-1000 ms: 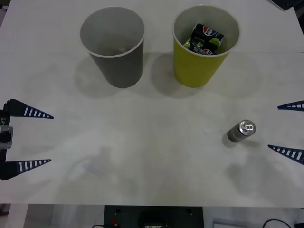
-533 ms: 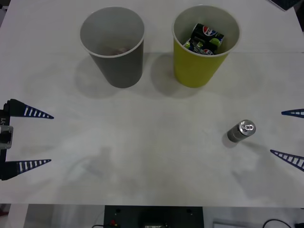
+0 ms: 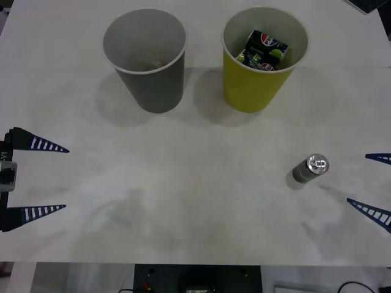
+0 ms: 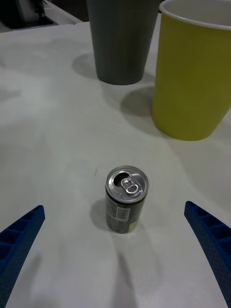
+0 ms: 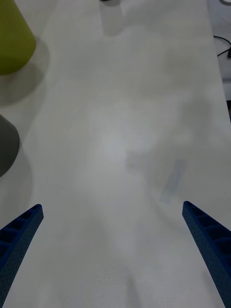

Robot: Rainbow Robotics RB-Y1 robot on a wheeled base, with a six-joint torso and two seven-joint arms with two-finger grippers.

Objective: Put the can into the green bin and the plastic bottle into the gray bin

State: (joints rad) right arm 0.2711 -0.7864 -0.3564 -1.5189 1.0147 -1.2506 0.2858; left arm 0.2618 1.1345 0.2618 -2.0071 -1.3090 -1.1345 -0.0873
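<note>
Cylindrical metal can (image 4: 126, 199) stands upright, shiny-topped.

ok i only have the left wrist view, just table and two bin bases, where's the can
Observer: The can stands upright on the table by the right gripper, nearer the robot than the green bin.
Operator: is the right gripper on it
Observer: No. In the right wrist view its fingers are spread wide, the can ahead of them and untouched.
Operator: anything in the bins
Observer: The green bin already holds crushed cans with black and green labels. The gray bin looks nearly empty; I can't tell what lies at its bottom.
Operator: and my arm
Observer: The left gripper is open at the table's left edge.
</note>
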